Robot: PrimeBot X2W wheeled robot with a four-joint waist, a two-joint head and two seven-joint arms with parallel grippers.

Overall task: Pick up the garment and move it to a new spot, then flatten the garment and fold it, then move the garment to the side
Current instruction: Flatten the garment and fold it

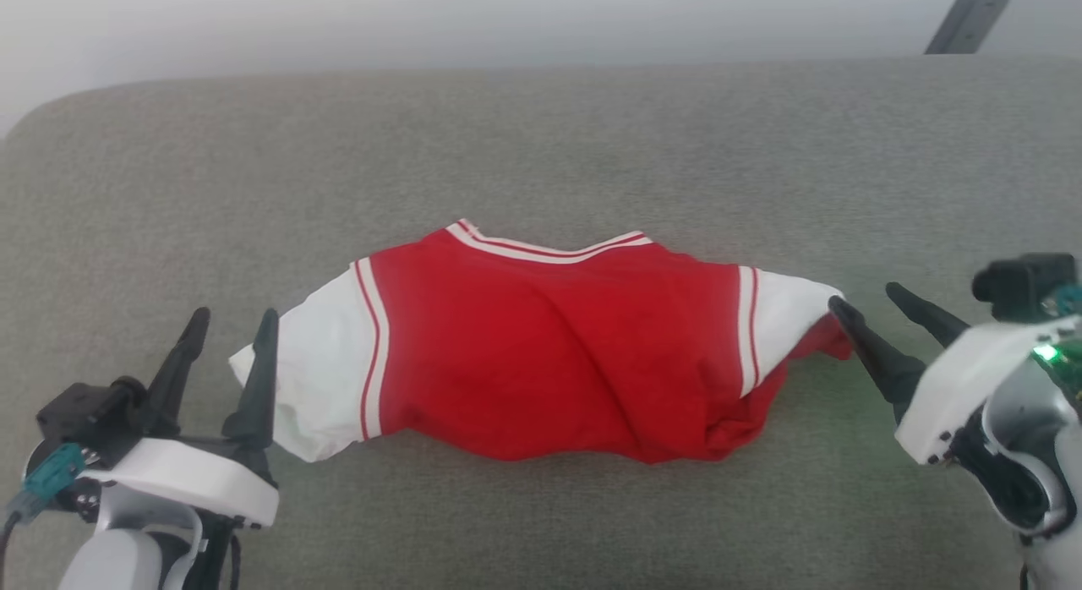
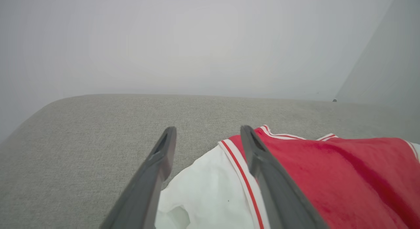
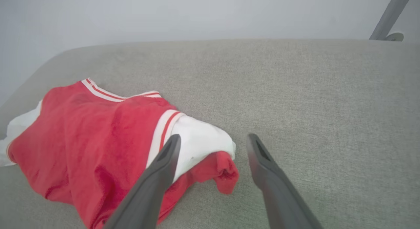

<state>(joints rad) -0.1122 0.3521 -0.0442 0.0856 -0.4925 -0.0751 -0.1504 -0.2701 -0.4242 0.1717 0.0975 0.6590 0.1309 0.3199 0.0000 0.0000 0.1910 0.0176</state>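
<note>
Lying crosswise before the robot, the garment (image 1: 549,353) rests rumpled on the grey padded surface (image 1: 541,133). Its long axis runs from the robot's left to its right, with a white sleeve at each end and the striped collar on the far edge. No lettering shows on the upper face.

The left pincer (image 1: 236,317) stands at the left sleeve with its two dark fingers spread wide and nothing between them. From its own wrist, the sleeve's white cloth sits low between the fingers, and the inner finger crosses the striped seam.

The right pincer (image 1: 862,296) is gaping too and holds nothing. Its inner fingertip appears right at the tip of the right sleeve, but it is still above the cloth. From that wrist, the sleeve end and a bunched red fold lie between the fingers.

So each arm has its own end of the cloth just ahead of it, and the right looks a shade nearer. As I judge it, a short reach inward along the long axis and then a move down would let both close on the cloth, one at each end.
</note>
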